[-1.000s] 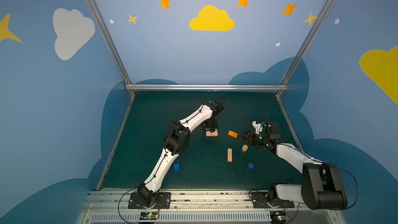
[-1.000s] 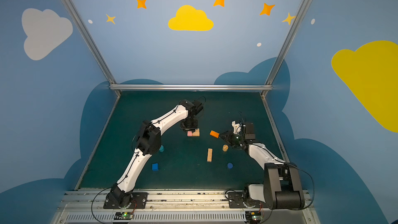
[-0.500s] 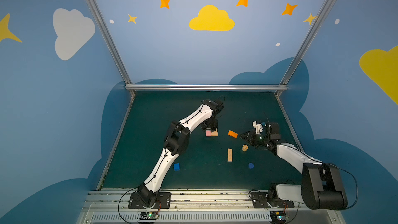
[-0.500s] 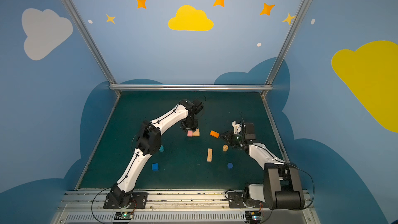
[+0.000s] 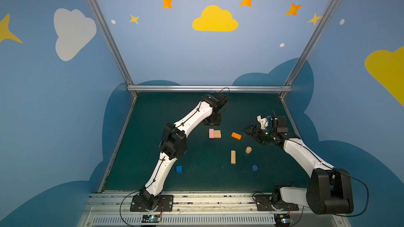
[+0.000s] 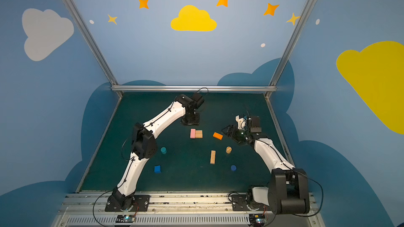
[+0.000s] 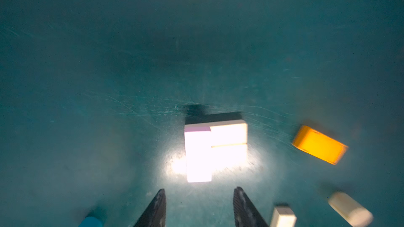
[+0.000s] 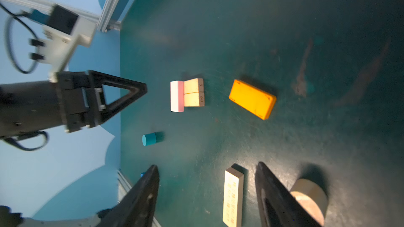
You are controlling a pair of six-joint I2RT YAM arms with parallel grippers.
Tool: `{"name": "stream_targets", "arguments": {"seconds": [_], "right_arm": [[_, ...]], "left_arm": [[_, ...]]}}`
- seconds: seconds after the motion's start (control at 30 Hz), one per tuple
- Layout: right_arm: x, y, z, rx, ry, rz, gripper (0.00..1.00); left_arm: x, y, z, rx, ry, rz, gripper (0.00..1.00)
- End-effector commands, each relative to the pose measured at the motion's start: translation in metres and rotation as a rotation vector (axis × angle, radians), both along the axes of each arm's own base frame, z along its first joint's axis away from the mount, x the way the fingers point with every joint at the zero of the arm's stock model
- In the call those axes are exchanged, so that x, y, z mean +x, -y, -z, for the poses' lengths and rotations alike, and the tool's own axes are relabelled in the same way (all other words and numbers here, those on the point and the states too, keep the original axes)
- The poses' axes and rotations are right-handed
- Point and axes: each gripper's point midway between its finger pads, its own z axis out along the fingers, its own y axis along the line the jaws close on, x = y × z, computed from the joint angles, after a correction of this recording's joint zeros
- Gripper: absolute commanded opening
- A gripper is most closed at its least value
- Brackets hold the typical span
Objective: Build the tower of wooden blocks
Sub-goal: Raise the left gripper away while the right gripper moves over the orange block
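A pink bar (image 5: 211,133) lies on the green table with two tan bars (image 5: 217,134) side by side against it. They also show in the right wrist view, the pink bar (image 8: 177,96) and the tan bars (image 8: 193,92). My left gripper (image 7: 200,195) hangs open just behind them and holds nothing. An orange bar (image 5: 236,136) lies to their right. My right gripper (image 8: 206,167) is open beside the orange bar and above a third tan bar (image 5: 233,157), touching nothing. A tan cylinder (image 5: 248,149), dark-blue cylinder (image 5: 254,167), blue cube (image 5: 179,169) and teal cylinder (image 6: 163,150) lie scattered.
The left arm's elbow (image 5: 173,141) hangs over the table's left half and hides the teal cylinder in a top view. Metal rails (image 5: 208,88) edge the table at the back and sides.
My left gripper has drawn back from the pink and tan bars and opened wider. My right gripper's jaws have spread apart. No block has moved.
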Motion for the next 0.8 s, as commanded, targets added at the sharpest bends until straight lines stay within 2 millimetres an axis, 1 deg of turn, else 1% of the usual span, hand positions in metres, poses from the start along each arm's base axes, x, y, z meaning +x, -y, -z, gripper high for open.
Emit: {"name": "stream_targets", "arguments": {"seconds": [0.0, 0.1, 0.13, 0.17, 0.23, 0.3, 0.43, 0.5, 0.57, 0.67, 0.77], "right_arm": [[-0.006, -0.002, -0.002, -0.103, -0.021, -0.113, 0.7], [0.0, -0.011, -0.007, -0.18, -0.014, -0.188, 0.71], [0.002, -0.015, -0.007, -0.2, -0.011, -0.217, 0.71], [0.005, -0.02, -0.01, -0.218, 0.002, -0.252, 0.71], [0.009, -0.029, -0.01, -0.258, 0.004, -0.329, 0.71], [0.013, -0.035, -0.003, -0.331, -0.006, -0.398, 0.72], [0.025, -0.035, 0.018, -0.482, -0.046, -0.483, 0.72], [0.032, -0.036, 0.029, -0.521, -0.061, -0.515, 0.72], [0.036, -0.038, 0.036, -0.535, -0.07, -0.546, 0.72], [0.034, -0.041, 0.048, -0.594, -0.098, -0.598, 0.72], [0.03, -0.044, 0.064, -0.677, -0.125, -0.652, 0.72]], "left_arm": [[0.004, 0.0, -0.054, -0.082, 0.113, 0.064, 0.5], [0.001, -0.002, -0.081, -0.16, 0.174, 0.09, 0.5], [-0.001, -0.003, -0.085, -0.182, 0.186, 0.097, 0.5], [-0.005, -0.005, -0.094, -0.211, 0.206, 0.109, 0.5], [-0.01, -0.008, -0.107, -0.273, 0.258, 0.132, 0.5], [-0.018, -0.016, -0.115, -0.324, 0.301, 0.139, 0.51], [-0.033, -0.04, -0.124, -0.367, 0.363, 0.127, 0.53], [-0.04, -0.051, -0.126, -0.365, 0.399, 0.127, 0.54], [-0.046, -0.06, -0.128, -0.362, 0.428, 0.128, 0.55], [-0.052, -0.071, -0.127, -0.359, 0.455, 0.12, 0.57], [-0.054, -0.083, -0.124, -0.346, 0.473, 0.096, 0.58]]}}
